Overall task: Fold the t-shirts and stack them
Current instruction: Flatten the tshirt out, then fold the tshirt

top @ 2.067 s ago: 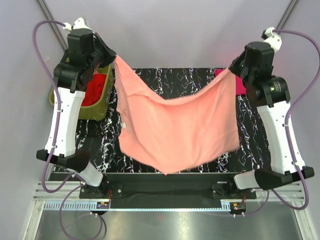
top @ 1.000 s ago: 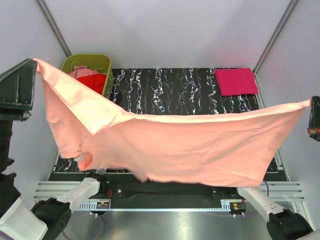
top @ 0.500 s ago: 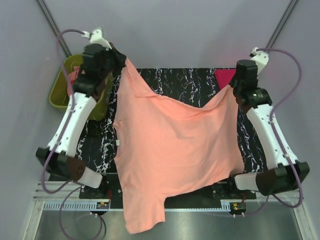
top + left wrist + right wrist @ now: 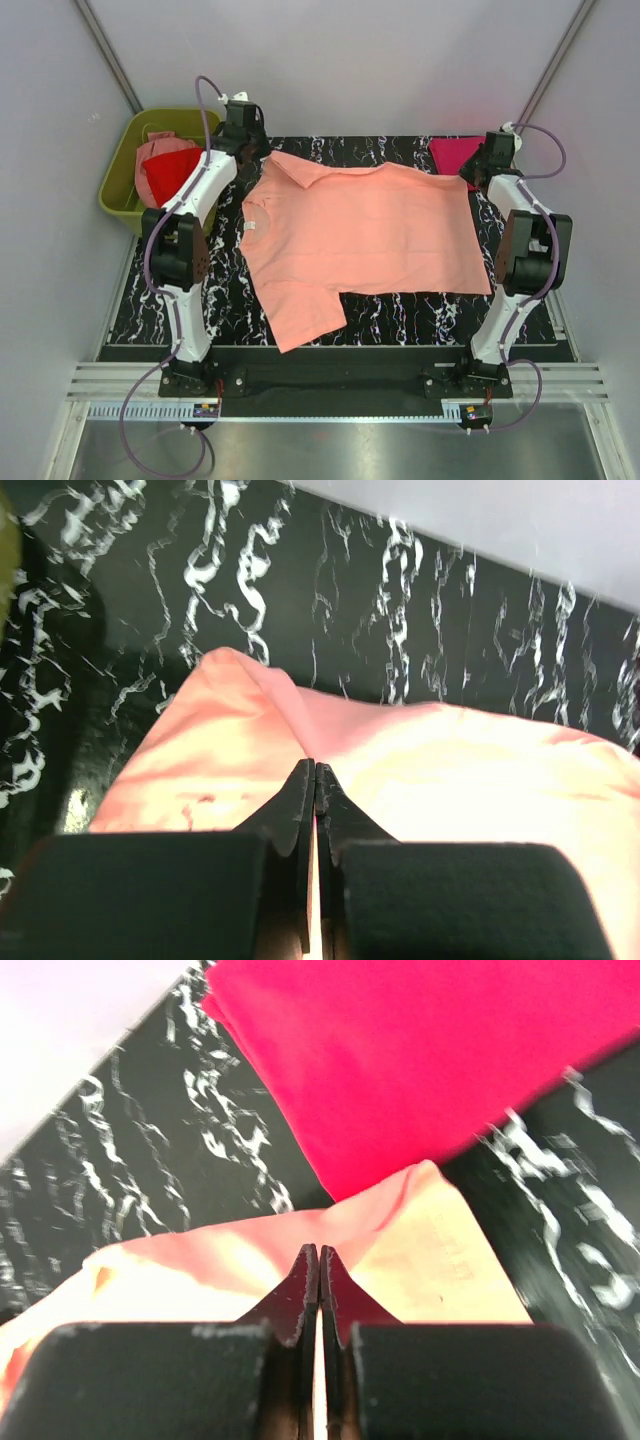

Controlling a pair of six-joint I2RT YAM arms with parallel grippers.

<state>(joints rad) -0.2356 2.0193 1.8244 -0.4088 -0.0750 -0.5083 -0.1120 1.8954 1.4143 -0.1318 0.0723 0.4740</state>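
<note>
The salmon t-shirt [image 4: 360,235] lies spread flat on the black marbled table [image 4: 400,315]. Both arms reach far forward and low. The left gripper [image 4: 315,770] and right gripper [image 4: 319,1252] each pinch a far corner of it. The folded magenta t-shirt [image 4: 420,1050] lies just beyond the right gripper.

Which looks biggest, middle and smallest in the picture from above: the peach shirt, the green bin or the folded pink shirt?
Largest to smallest in the top view:
1. peach shirt, spread out flat
2. green bin
3. folded pink shirt, smallest, though part of it is hidden, so it is really a bit bigger than it looks
</note>
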